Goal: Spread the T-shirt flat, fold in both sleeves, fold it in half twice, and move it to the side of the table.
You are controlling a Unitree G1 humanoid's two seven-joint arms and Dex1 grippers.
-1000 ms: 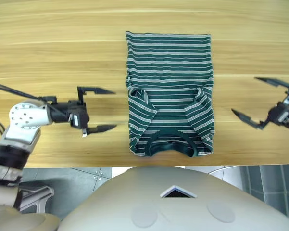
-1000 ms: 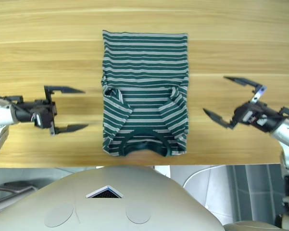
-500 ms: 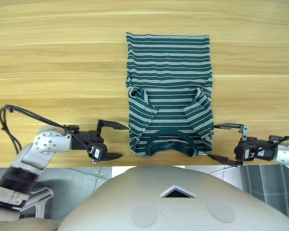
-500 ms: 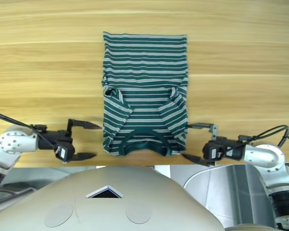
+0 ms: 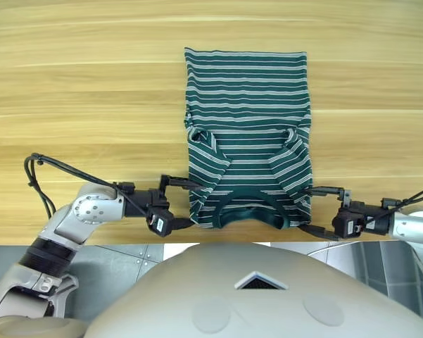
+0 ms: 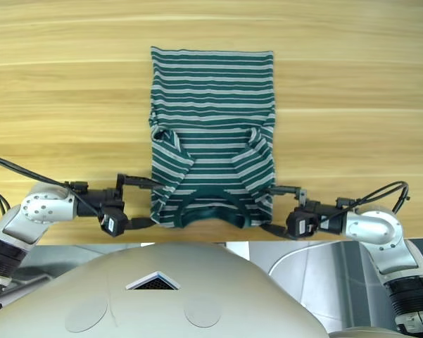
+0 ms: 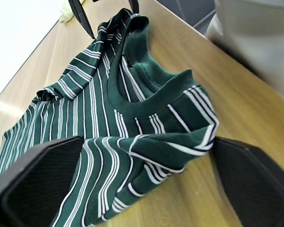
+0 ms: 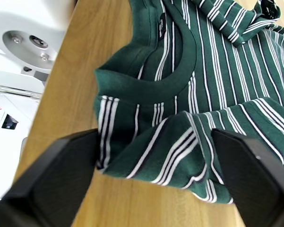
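A dark green T-shirt (image 5: 248,127) with white stripes lies on the wooden table (image 5: 91,84), sleeves folded in and collar (image 5: 250,204) toward the near edge. My left gripper (image 5: 195,204) is open at the shirt's near left corner, one finger on each side of it. In the left wrist view that corner (image 7: 151,151) sits between the spread fingers (image 7: 33,175). At the near right corner my right gripper (image 5: 302,208) is open in the same way. The right wrist view has that corner (image 8: 151,142) bunched between its fingers (image 8: 260,175).
The table's front edge (image 5: 91,243) runs just on my side of both grippers. Bare wood stretches to the left, right and far side of the shirt. The right gripper's fingers (image 7: 80,14) appear beyond the collar in the left wrist view.
From out at the sides, both grippers have come toward the near edge and inward to the shirt's near corners. Both are still open. The shirt has not moved.
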